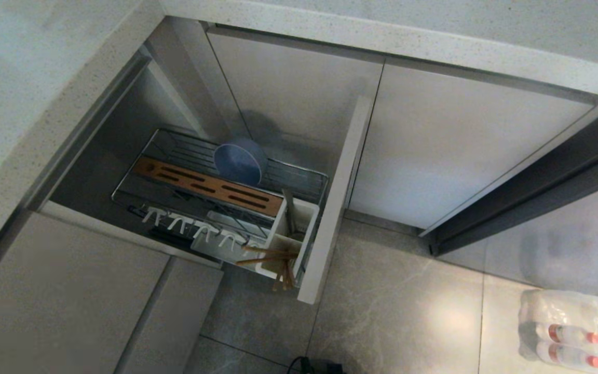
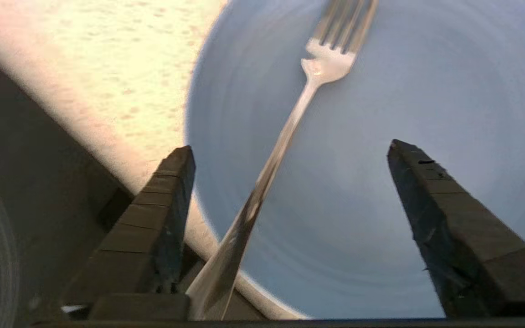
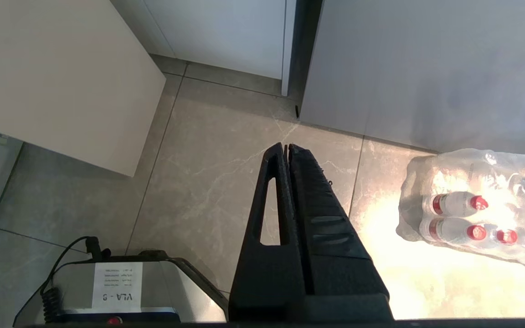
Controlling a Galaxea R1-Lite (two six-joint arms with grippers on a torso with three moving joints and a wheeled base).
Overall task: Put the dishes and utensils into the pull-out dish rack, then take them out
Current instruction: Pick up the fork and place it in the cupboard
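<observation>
From the head camera I saw the pull-out dish rack (image 1: 216, 200) drawn out of the lower cabinet, its pale front panel (image 1: 336, 197) toward the tiled floor. The blue-grey bowl (image 1: 240, 162) stood on edge at the back of the rack, behind the wooden strip (image 1: 211, 186), and the chopsticks (image 1: 273, 259) lay tilted across the white caddy (image 1: 291, 231). Neither arm appeared there. My left gripper (image 2: 290, 150) hung with its fingers wide apart, gripping nothing, over the light-blue plate (image 2: 426, 91) on the pale counter (image 2: 107, 68); the fork (image 2: 285, 132) lay on the plate between the fingers. My right gripper (image 3: 287, 148) was closed and empty above the floor, near a pack of bottles (image 3: 476, 214)
</observation>
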